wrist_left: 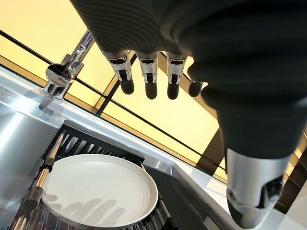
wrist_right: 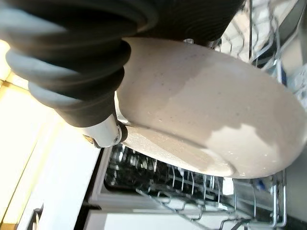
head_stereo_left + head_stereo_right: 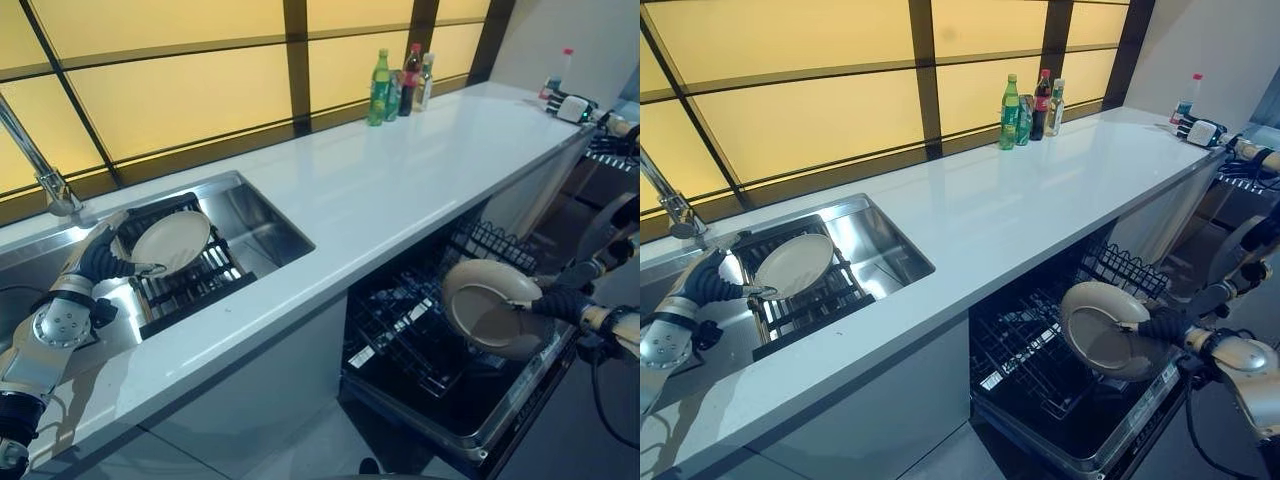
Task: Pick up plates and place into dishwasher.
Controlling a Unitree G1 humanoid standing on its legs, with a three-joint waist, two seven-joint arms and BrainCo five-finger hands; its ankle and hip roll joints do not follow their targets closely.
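Start at the sink (image 3: 262,232), your landmark: your left hand (image 1: 144,72) hangs above its left part with fingers straight and relaxed, holding nothing, just beside the white plate (image 3: 171,241) without touching it. That plate lies tilted on the black rack (image 3: 190,285) inside the sink, and the tap (image 3: 40,170) rises from the sink's far left edge. To the right of the sink, the white counter (image 3: 400,170) runs on, with a group of bottles (image 3: 402,84) standing at its back edge, well apart from the sink. Below the counter and to the right of the sink, the dishwasher (image 3: 1060,390) stands open with its wire rack (image 3: 1040,350) pulled out. There your right hand (image 3: 1160,326) grips a beige plate (image 3: 1102,330) by its rim, thumb curled onto the edge, holding it on edge above the dishwasher's rack.
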